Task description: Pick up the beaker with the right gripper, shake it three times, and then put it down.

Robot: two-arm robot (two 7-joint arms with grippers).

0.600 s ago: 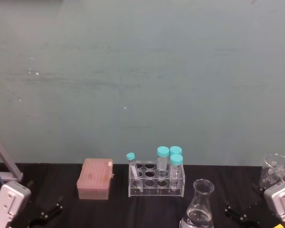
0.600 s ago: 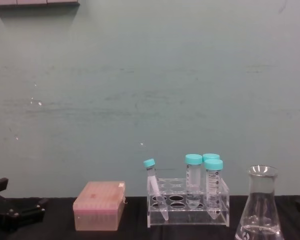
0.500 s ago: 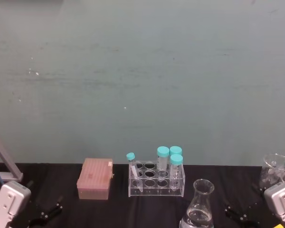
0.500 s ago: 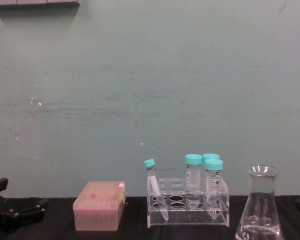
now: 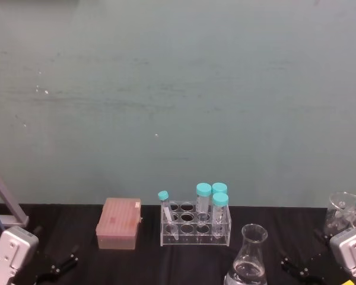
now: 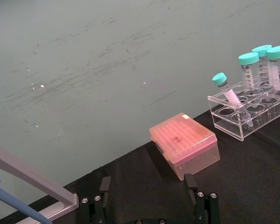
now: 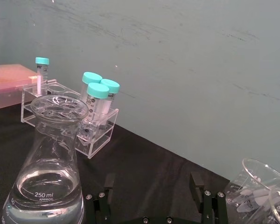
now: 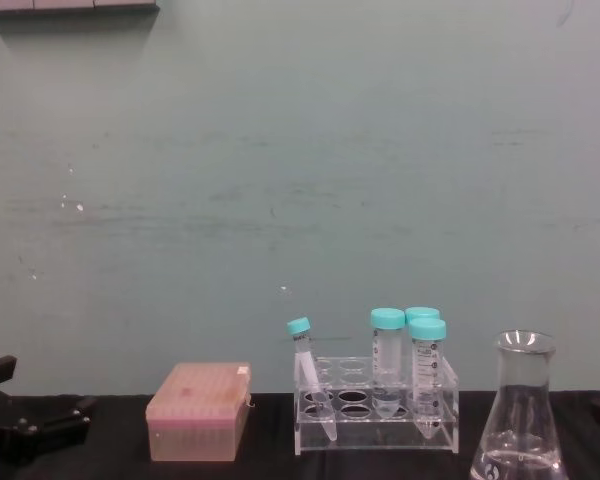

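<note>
Right gripper (image 7: pixel 151 185) sits low at the near right of the worktop (image 5: pixel 166 264), fingers apart, holding nothing. Beaker (image 5: pixel 249 261) stands upright on the worktop at near centre-right, just left of my right gripper and not touching it. It has clear liquid in the base and a 250 ml mark. Tube rack (image 5: pixel 196 227) with teal-capped tubes is behind it, and the pink tip box (image 5: pixel 118 223) is left of the rack. Left gripper (image 6: pixel 148 185) is parked near left, fingers apart, empty.
</note>
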